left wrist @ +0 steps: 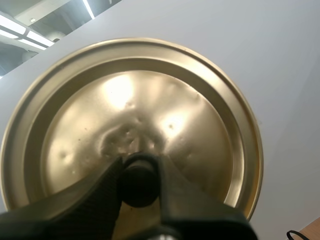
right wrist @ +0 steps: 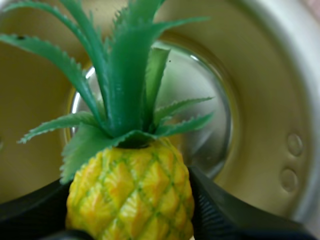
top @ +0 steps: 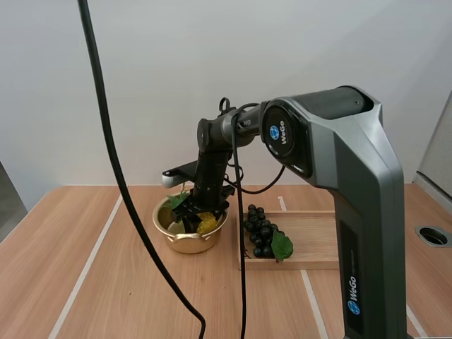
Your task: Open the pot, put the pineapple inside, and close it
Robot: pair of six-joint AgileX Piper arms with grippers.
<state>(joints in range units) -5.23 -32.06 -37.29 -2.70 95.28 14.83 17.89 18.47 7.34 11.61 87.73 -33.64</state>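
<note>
1. We take this for a robotics lab or test room, not a kitchen: a large grey robot arm [top: 353, 176] marked "WeGo" rises from the near edge of the table [top: 85, 282].
2. We see straight white lines [top: 88, 265] running across the wooden table, and a round hole [top: 433, 236] with a dark ring near its right edge.
3. Behind the table's far edge we see a bare white wall [top: 212, 70].
4. We read the things as props: a small gold pot [top: 185, 244], its lid [left wrist: 200, 100], a plastic-looking pineapple [right wrist: 130, 195], and dark grapes [top: 260, 232] on a wooden tray [top: 314, 240].
</note>
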